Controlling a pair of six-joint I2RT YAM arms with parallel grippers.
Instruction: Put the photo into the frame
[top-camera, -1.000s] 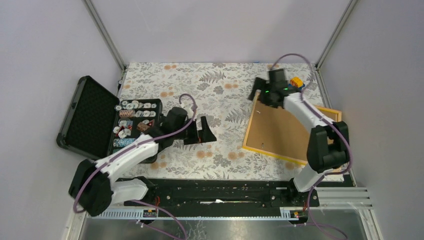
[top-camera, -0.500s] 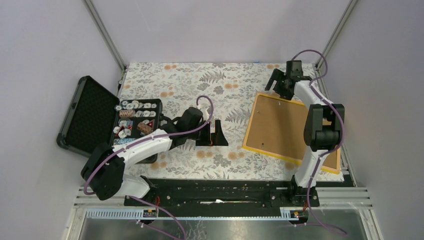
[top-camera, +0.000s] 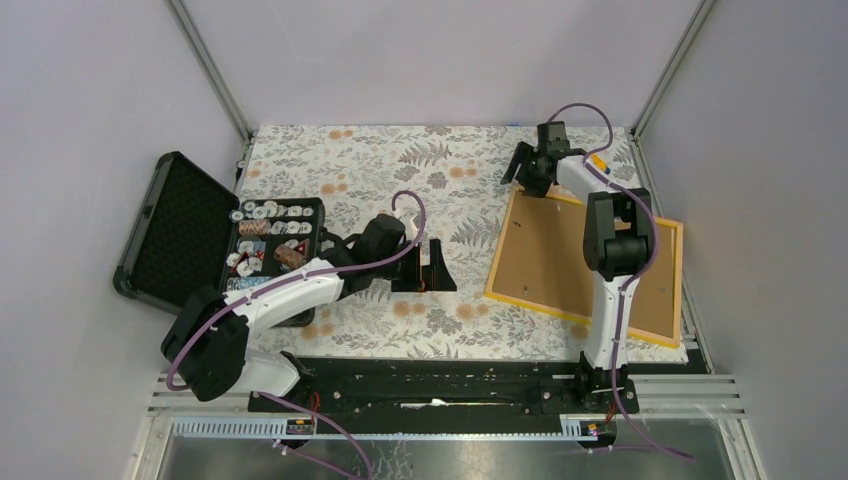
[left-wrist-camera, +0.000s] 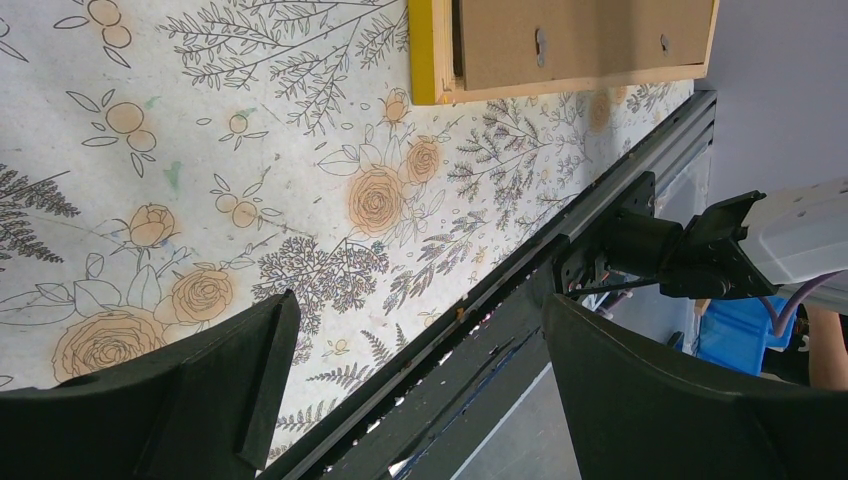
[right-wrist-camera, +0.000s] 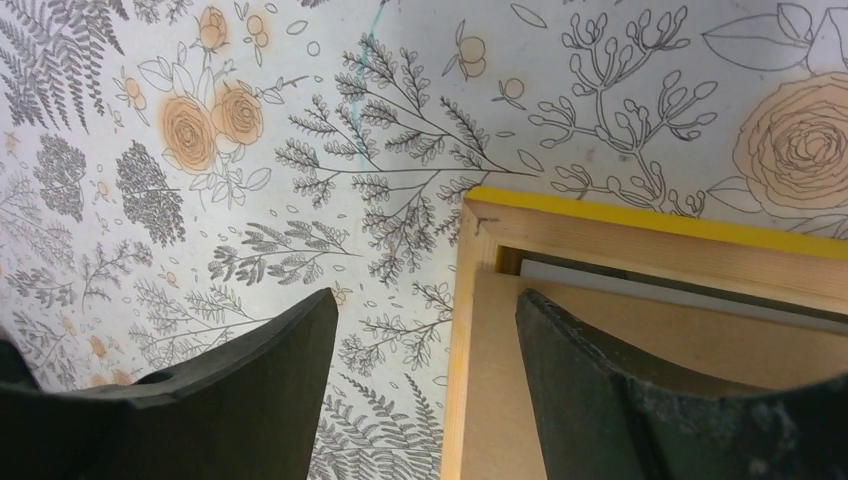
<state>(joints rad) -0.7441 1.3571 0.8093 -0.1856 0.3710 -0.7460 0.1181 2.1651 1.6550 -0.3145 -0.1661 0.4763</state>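
Observation:
The frame (top-camera: 497, 268) lies face down at the right of the table, its yellow-orange rim around a brown backing board (top-camera: 555, 255). My right gripper (top-camera: 527, 172) hovers open at the frame's far left corner (right-wrist-camera: 478, 215). One finger (right-wrist-camera: 250, 390) is over the cloth and the other (right-wrist-camera: 640, 400) over the board (right-wrist-camera: 500, 400), astride the frame's left rail. A thin pale strip (right-wrist-camera: 680, 292) shows between the board's edge and the rail; the photo's picture side is hidden. My left gripper (top-camera: 437, 268) stands open and empty over the cloth, left of the frame's near corner (left-wrist-camera: 432, 60).
An open black case (top-camera: 175, 230) with several chips in its tray (top-camera: 270, 245) sits at the left. The black front rail (top-camera: 440, 385) runs along the near edge. Grey walls close in at the back and both sides.
My right gripper has swung left along the frame's far edge to its far left corner, and its jaws have narrowed. The left arm reached right earlier, then stayed still.

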